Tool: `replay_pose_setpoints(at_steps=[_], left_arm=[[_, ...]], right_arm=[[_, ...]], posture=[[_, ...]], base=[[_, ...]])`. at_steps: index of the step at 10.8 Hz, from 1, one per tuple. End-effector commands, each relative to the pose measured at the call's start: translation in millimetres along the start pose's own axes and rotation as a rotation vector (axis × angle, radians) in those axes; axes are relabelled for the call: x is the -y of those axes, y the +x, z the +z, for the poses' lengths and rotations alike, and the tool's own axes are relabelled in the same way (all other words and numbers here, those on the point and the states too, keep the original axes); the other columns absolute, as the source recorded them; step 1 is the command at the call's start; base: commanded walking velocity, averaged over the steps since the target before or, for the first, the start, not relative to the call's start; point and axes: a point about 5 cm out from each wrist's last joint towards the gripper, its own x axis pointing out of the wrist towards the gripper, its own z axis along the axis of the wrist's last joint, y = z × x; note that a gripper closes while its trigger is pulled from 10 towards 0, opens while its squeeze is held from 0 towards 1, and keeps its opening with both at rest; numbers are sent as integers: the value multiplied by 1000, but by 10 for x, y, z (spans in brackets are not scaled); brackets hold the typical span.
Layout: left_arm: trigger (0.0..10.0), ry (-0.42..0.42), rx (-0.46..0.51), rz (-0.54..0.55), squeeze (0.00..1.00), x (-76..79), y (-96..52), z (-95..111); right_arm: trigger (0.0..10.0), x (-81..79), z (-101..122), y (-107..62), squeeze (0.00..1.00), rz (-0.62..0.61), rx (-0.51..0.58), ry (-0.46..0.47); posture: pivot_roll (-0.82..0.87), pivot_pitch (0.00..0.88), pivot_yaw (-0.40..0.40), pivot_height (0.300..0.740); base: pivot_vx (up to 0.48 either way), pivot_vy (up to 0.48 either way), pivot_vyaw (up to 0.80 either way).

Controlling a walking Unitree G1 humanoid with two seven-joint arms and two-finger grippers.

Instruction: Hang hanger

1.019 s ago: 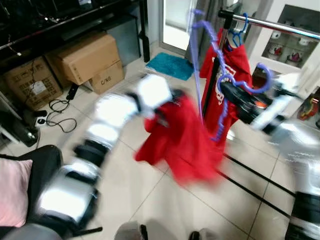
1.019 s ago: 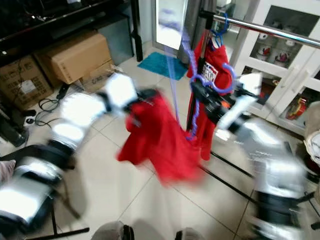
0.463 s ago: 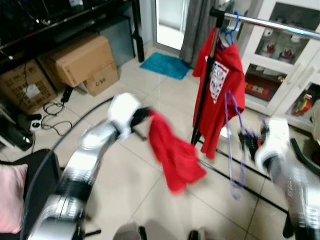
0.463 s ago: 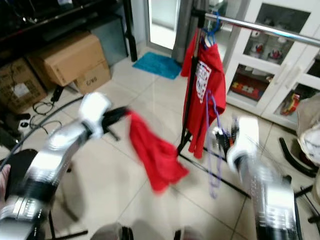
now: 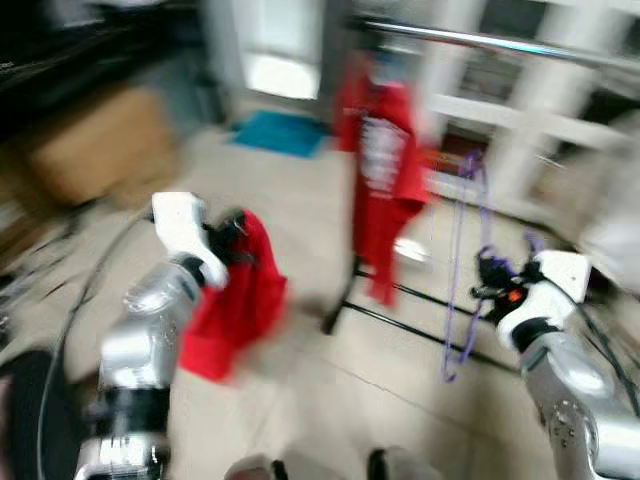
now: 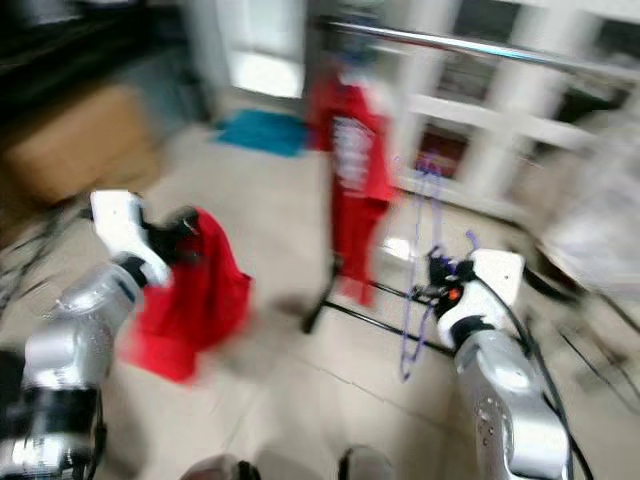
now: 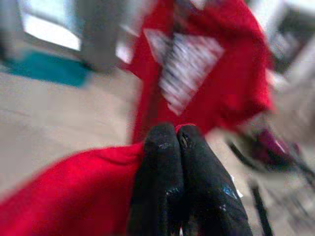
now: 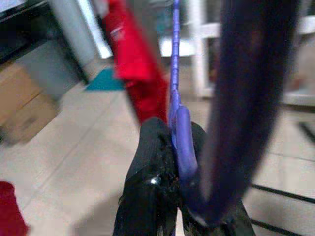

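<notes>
Hanger (image 8: 181, 129) in right hand (image 8: 170, 147) — rack (image 5: 480, 40) blurred

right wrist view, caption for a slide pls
Right gripper shut on purple hanger, red shirt hanging beyond.

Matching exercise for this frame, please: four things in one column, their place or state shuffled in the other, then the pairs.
1. purple hanger
2. loose red garment
3. red shirt
4. teal mat

A. hanging from the rail
B. on the floor
C. pinched in the left gripper
D. held in the right gripper

Pairs: 1-D, 2-C, 3-A, 4-B
</notes>
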Motion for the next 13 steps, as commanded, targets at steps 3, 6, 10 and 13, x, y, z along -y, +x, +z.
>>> replay_pose_setpoints(at_steps=[3, 6, 10, 13], left_arm=[[10000, 243, -82, -23, 0, 149, -47, -157], [10000, 272, -99, -83, 0, 338, -83, -304], [10000, 261, -117, -72, 0, 378, -135, -422], [10000, 206, 27, 125, 0, 132, -158, -211]], right_arm=[[10000, 91, 1, -74, 0, -51, -46, -130], [10000, 233, 81, -350, 0, -125, -64, -227], [10000, 171, 10, -456, 0, -197, -44, -238], [10000, 109, 18, -367, 0, -118, -36, -228]], posture=[[-126, 0, 17, 740], [-197, 0, 6, 740], [-189, 0, 56, 740], [-153, 0, 64, 740]], base=[[0, 0, -800], [0, 0, -800], [0, 0, -800], [0, 0, -267]])
